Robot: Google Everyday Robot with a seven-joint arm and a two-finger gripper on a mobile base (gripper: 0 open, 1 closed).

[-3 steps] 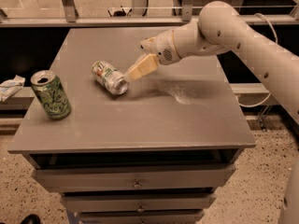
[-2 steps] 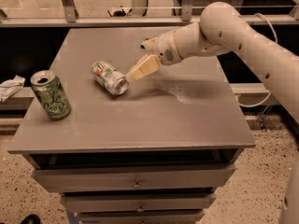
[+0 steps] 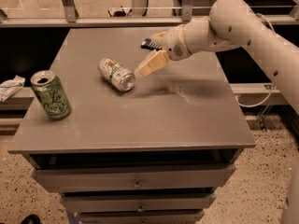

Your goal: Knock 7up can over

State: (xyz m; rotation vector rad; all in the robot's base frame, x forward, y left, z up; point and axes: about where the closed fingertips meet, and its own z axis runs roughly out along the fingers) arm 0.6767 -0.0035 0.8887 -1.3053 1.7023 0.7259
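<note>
Nearest, well below and in front of the 7up can [image 3: 116,74], the drawers [image 3: 135,177] under the table [image 3: 140,125] are all pushed shut, so what they hold is hidden.

To the left of the 7up can and a little nearer, the green can [image 3: 51,94] stands upright with its top opened; whether any drink is left in it cannot be told.

The 7up can lies on its side towards the middle of the table top, silver end turned to the front right. It lay the same way a second ago, and at most it has rolled a trifle to the right since. By my judgement the task is therefore as good as done (the can is down and nothing stands it up again). No liquid shows around it.

Just right of the 7up can, the gripper [image 3: 138,72] hangs low over the table. Its pale fingers are wide open and hold nothing. The tip is close beside the can's silver end, and I cannot tell if it touches. It has hardly moved, perhaps drawing back slightly.

Behind the 7up can, the small dark thing [image 3: 148,43] in view is the ribbed pad of the gripper's other finger.
</note>
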